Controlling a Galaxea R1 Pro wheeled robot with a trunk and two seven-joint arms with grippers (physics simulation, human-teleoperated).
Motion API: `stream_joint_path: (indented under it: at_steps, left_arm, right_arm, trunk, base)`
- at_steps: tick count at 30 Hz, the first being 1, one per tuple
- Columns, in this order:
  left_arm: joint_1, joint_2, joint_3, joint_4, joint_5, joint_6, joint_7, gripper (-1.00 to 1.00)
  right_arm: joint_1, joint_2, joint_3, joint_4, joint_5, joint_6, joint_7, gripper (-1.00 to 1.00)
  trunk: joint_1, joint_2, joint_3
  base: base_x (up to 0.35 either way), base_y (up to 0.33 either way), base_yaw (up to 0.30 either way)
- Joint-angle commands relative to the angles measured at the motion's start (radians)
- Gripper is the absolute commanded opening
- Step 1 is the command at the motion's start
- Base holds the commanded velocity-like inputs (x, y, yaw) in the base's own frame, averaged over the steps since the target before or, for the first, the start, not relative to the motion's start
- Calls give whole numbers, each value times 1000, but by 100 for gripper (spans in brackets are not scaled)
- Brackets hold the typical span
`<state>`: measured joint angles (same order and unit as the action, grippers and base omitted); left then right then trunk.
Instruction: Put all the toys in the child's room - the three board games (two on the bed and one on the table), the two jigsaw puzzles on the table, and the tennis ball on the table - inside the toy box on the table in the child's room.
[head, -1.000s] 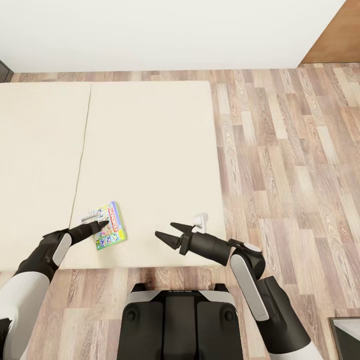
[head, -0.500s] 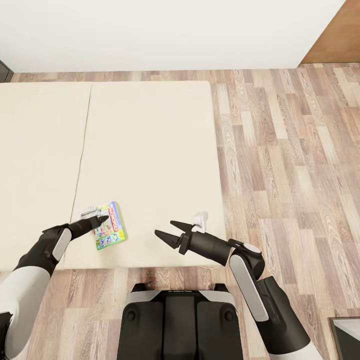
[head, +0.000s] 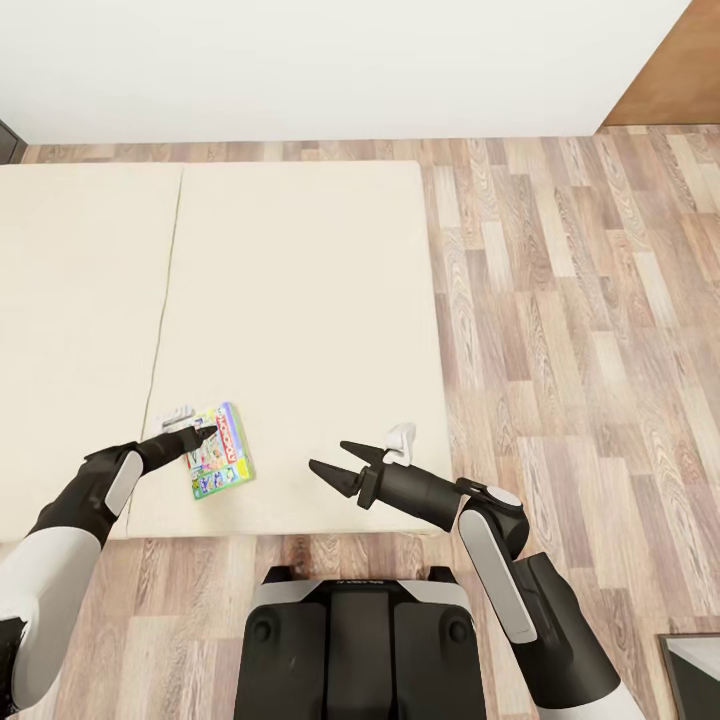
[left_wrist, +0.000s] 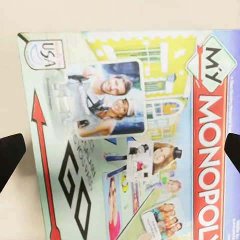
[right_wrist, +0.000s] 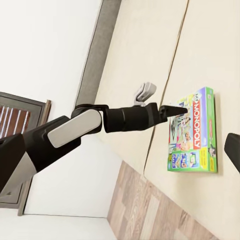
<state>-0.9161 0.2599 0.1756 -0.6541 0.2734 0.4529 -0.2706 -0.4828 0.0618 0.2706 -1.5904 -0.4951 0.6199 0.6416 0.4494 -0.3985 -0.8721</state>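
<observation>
Head view, bed: the bed (head: 300, 300) is wide and beige, with a thin line running down it; wood floor (head: 580, 330) lies beside it and a white wall (head: 330, 60) stands behind.
Head view, game: one board game (head: 219, 452), a My Monopoly box (bright green and yellow), lies flat on the bed close to the near edge.
Head view, left gripper: the left gripper (head: 200, 437) sits over the box's far left corner, its dark tips right at the lid; I cannot tell here if it touches.
Head view, right gripper: the right gripper (head: 333, 463) hangs over the bed, well apart from the game, with its two pointy fingers spread.
Left wrist view, game: the lid shows from very close, with red MONOPOLY letters, a big GO arrow and photos of people.
Left wrist view, jaws: a black fingertip (left_wrist: 10, 152) shows at each side of the picture, spread wide, with the box between them and nothing pinched.
Right wrist view, arm: the left arm (right_wrist: 75, 127) reaches across the bed, and its gripper points at the top end of the box.
Right wrist view, game: the box lies flat near the mattress edge.
</observation>
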Motion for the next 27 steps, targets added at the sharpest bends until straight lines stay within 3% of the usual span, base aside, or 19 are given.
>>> stream_joint_path:
  at_steps: [1,14,18,27]
  left_arm:
    - [-1,0,4,-1,6,9,-2,100]
    - [-14,3,3,-1,5,7,-2,100]
    - [-16,19,3,-1,4,7,-2,100]
    - [-16,29,3,-1,4,6,-2,100]
  right_arm:
    - [0,1,-1,0,-6,8,-1,100]
    - [0,0,-2,0,-6,7,0,100]
    - [0,0,-2,0,-6,7,0,100]
    - [0,0,-1,0,-6,7,0,100]
  trunk:
    - [1,-2,-2]
    - [1,-2,-7]
    - [1,-2,-8]
    - [1,-2,-18]
  base:
    - [0,0,0]
    - [0,0,0]
    - [0,0,0]
    - [0,0,0]
